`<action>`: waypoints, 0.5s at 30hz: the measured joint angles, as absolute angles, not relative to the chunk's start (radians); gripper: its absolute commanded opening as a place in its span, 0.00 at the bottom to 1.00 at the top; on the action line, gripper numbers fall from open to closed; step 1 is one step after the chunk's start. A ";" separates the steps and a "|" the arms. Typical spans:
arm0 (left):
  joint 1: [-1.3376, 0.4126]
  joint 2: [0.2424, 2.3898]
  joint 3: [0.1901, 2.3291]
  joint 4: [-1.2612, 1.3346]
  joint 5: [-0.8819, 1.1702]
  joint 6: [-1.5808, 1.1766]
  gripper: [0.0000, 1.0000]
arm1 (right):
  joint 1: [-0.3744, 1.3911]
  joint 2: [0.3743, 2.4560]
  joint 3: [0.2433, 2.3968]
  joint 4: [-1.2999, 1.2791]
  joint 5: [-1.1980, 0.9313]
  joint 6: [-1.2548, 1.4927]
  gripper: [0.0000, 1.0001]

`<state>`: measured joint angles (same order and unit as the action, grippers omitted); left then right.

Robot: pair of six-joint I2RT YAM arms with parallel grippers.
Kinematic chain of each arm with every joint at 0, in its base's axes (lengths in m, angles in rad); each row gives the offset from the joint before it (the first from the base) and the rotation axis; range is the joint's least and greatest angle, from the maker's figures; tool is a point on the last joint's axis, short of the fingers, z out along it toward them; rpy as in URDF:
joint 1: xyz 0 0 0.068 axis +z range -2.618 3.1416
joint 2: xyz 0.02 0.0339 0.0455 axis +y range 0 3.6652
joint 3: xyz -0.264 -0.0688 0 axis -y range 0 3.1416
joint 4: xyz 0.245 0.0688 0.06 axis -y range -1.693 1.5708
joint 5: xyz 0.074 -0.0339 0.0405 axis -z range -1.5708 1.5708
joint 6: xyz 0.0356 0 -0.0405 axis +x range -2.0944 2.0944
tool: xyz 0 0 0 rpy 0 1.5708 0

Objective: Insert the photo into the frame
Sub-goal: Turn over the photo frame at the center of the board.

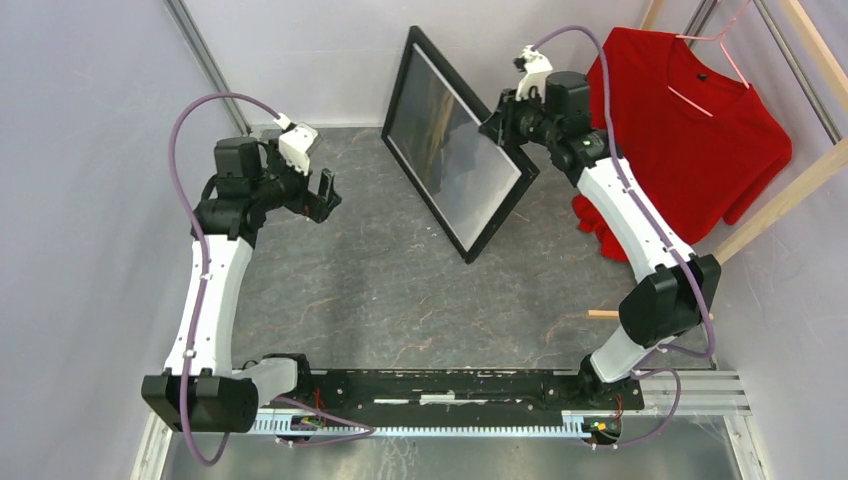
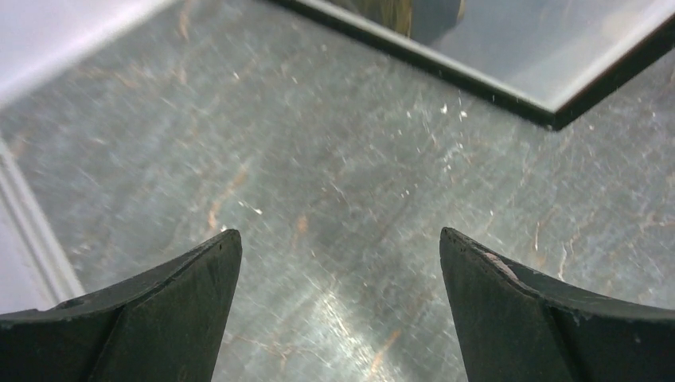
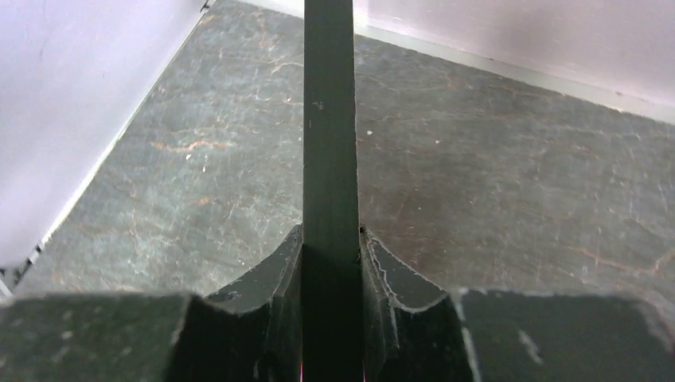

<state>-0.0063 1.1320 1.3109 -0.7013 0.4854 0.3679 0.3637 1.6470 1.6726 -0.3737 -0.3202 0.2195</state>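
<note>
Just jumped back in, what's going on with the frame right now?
The right gripper is shut on one rail of the frame and holds it tilted up at the far side of the table. The left gripper is open and empty, hovering over the table to the frame's left. Something dark shows behind the glazing. I cannot tell whether it is the photo.

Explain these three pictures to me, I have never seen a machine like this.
Two robot arms are bolted at the near edge of a grey table. The wide picture looks down from above; the other two come from wrist cameras. The right gripper is shut on the rail of a black picture frame, holding it tilted over the table. The left gripper is open, holding nothing. A red shirt hangs at the right.
</note>
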 measured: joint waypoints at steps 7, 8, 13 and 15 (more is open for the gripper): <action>0.007 1.166 1.260 -0.742 0.505 0.369 1.00 | 0.259 1.634 1.546 -0.303 -0.378 0.372 0.23; 0.012 1.164 1.255 -0.739 0.508 0.369 1.00 | 0.252 1.639 1.529 -0.309 -0.390 0.393 0.23; 0.025 1.162 1.219 -0.718 0.504 0.368 1.00 | 0.221 1.658 1.486 -0.316 -0.480 0.444 0.22; 0.025 1.163 1.201 -0.709 0.499 0.368 1.00 | 0.215 1.657 1.471 -0.306 -0.498 0.453 0.22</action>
